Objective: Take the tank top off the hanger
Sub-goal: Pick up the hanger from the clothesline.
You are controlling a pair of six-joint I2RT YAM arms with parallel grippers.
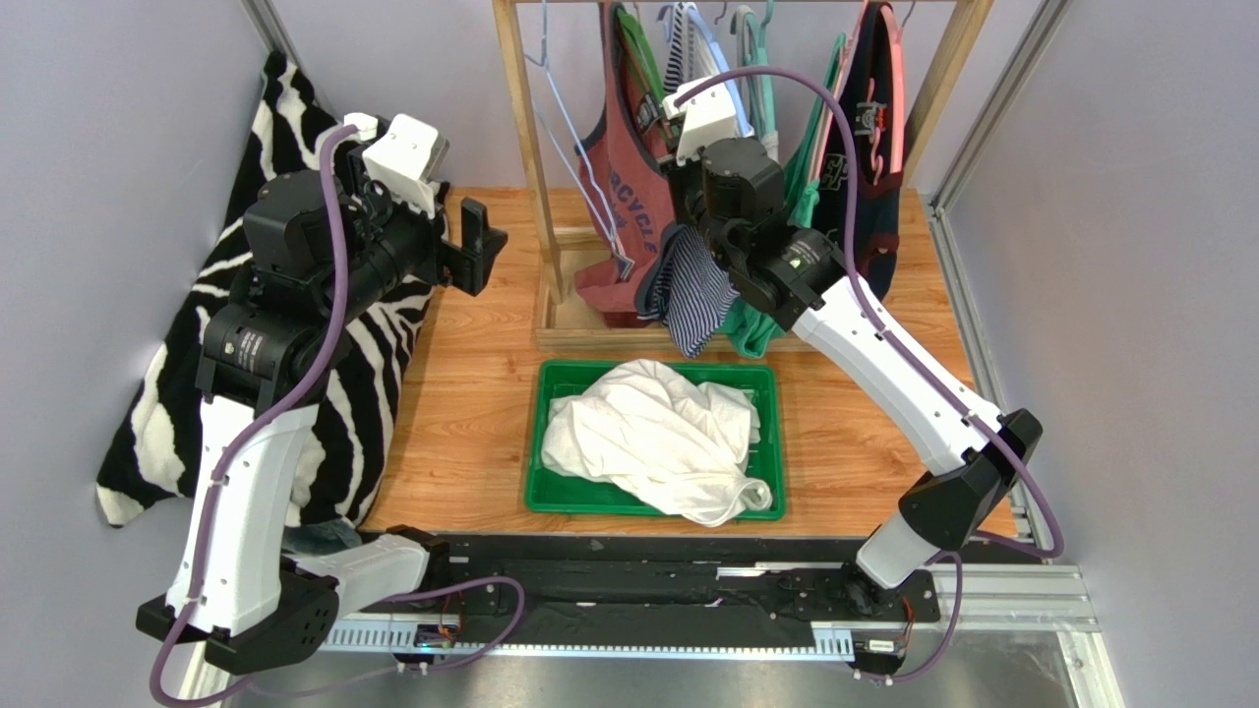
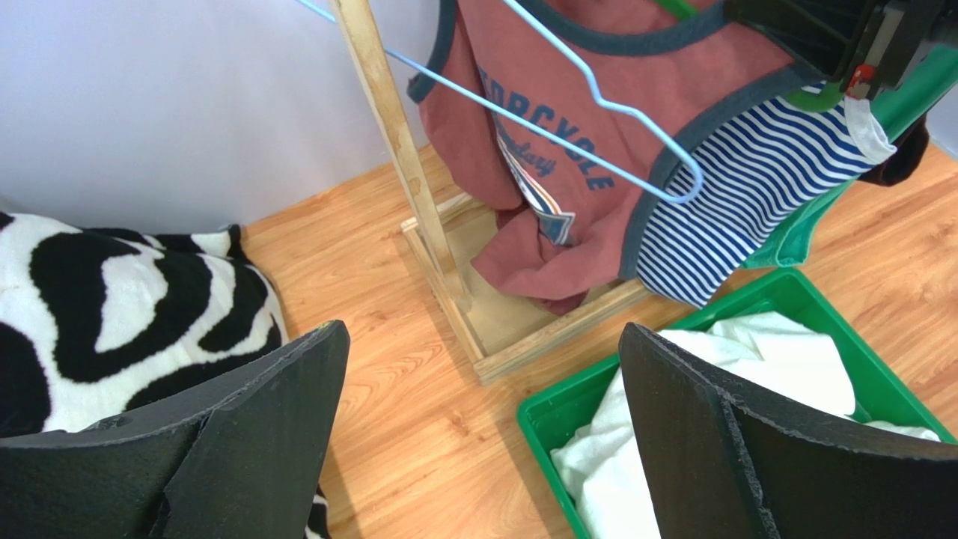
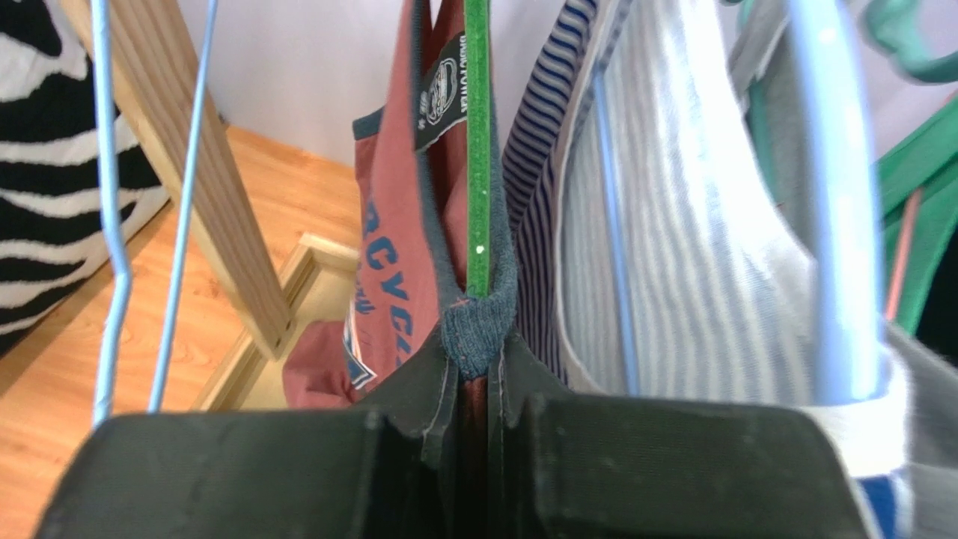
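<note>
L→R. Zebra blanket point(image 1: 148, 428) hangs over the desk's point(image 1: 458, 443) left edge, not in play. L gripper point(image 2: 481, 337) has its jaws wide w/ nothing in them. It hovers over the left side of the desk facing the rack point(image 1: 528, 148); prob on standby to steady the hanger.

Rack stands at the far edge, mid desk. Blue hanger point(image 2: 596, 103) looks bare and sits at the rack's left end, just beside the tank top point(image 1: 613, 177). Tank top is red w/ grey trim, on the green hanger point(image 3: 478, 168), hem bunched at the rack base.

R gripper point(image 3: 489, 371) is up at the shoulder, jaws clamped on the strap trim right where it wraps the hanger arm. Makes sense, since that bit has to slide off the hanger end. Striped top point(image 2: 753, 191) touches it on the right, so snag risk imo.

Green bin point(image 1: 650, 368) w/ white cloth point(image 1: 658, 435) sits in front of the rack toward the near edge, likely the drop spot. Strap is pinched, not yet off.
</note>
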